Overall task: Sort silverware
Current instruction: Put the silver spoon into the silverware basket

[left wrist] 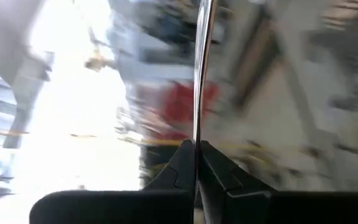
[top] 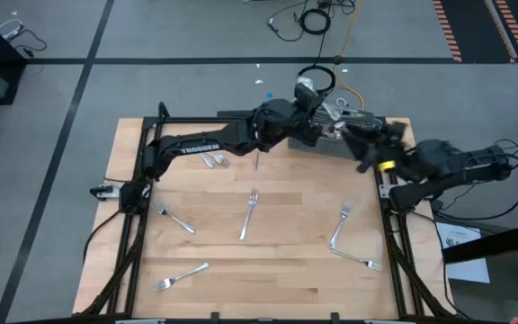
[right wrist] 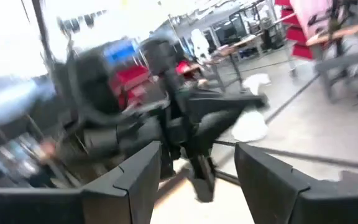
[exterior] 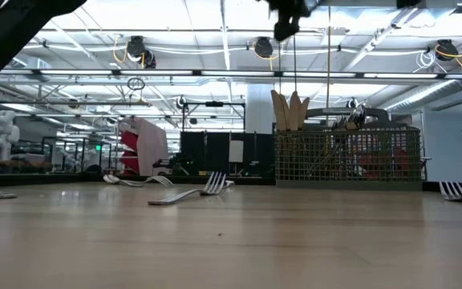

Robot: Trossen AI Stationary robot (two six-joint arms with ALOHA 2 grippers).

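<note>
High view: white "TROSSEN" lettering marks the left arm (top: 196, 147), whose left gripper (top: 306, 126) pinches a slim silver utensil (left wrist: 202, 68) near the grey mesh caddy (exterior: 347, 156) at the table's far right. The right gripper (right wrist: 194, 171) hangs open, holding nothing. Forks (top: 248, 214) lie scattered across the wooden table (top: 277, 288).

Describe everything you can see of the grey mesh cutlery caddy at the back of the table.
The caddy is a grey wire-mesh basket, standing upright on the wooden table at its far edge, towards the right. Its open grid walls look like metal. Pale wooden utensil tips stick up from its left end, and dark and silvery handles rise above the rim farther right. In the high view both arms largely cover it from above. Nothing on the table touches its front.
</note>
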